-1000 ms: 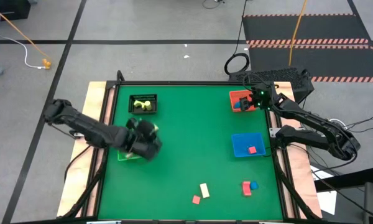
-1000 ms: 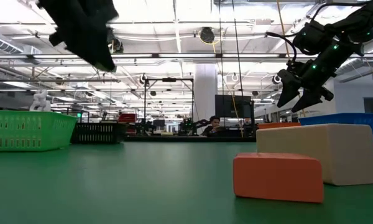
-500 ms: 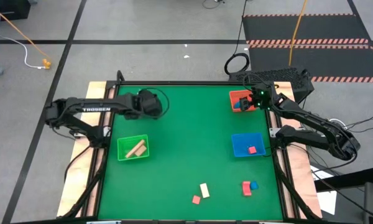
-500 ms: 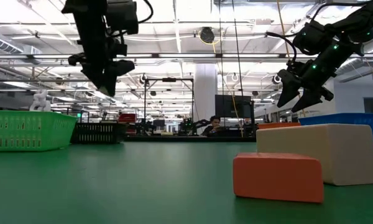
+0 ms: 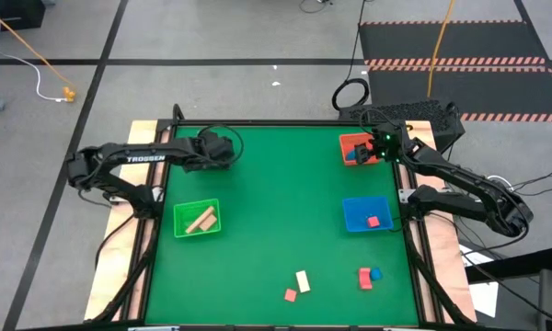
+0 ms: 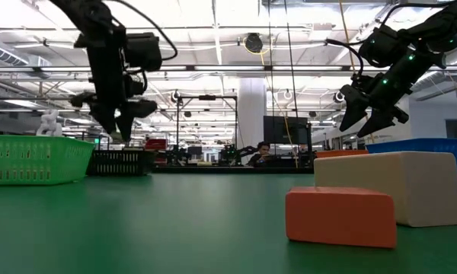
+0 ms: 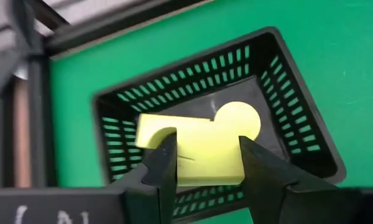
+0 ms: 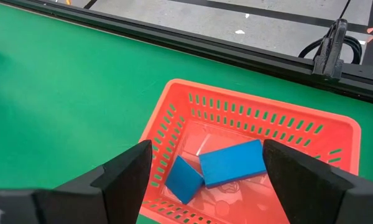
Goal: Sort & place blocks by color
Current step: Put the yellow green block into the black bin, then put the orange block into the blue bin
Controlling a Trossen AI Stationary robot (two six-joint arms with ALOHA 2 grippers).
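Observation:
My left gripper (image 7: 206,138) hangs over the black bin (image 7: 174,74) at the table's far left, shut on a yellow-green block (image 7: 208,158). A yellow-green bar (image 7: 150,132) and a yellow-green cylinder (image 7: 239,119) lie on that bin's floor. In the high view the left gripper (image 5: 217,149) covers most of the bin. My right gripper (image 8: 208,146) is open above the red bin (image 8: 261,102) at the far right, touching nothing. Two blue blocks (image 8: 232,163) lie in the red bin. My left gripper pinches the yellow-green block between its two fingers (image 7: 165,162), one on each of two opposite sides (image 7: 186,163). The fingers come from above, pointing down. The block is lifted clear, above the black bin's opening.
The green bin (image 5: 178,204) near the left edge holds tan blocks (image 5: 201,221). The blue bin (image 5: 354,204) on the right holds a red block (image 5: 373,222). Near the front edge lie a cream block (image 5: 303,280), two red blocks (image 5: 291,294) and a blue one (image 5: 377,273).
My left gripper has swung from above the green bin toward the table's far edge, to above the black bin. In the last half second it has come lower over that bin.

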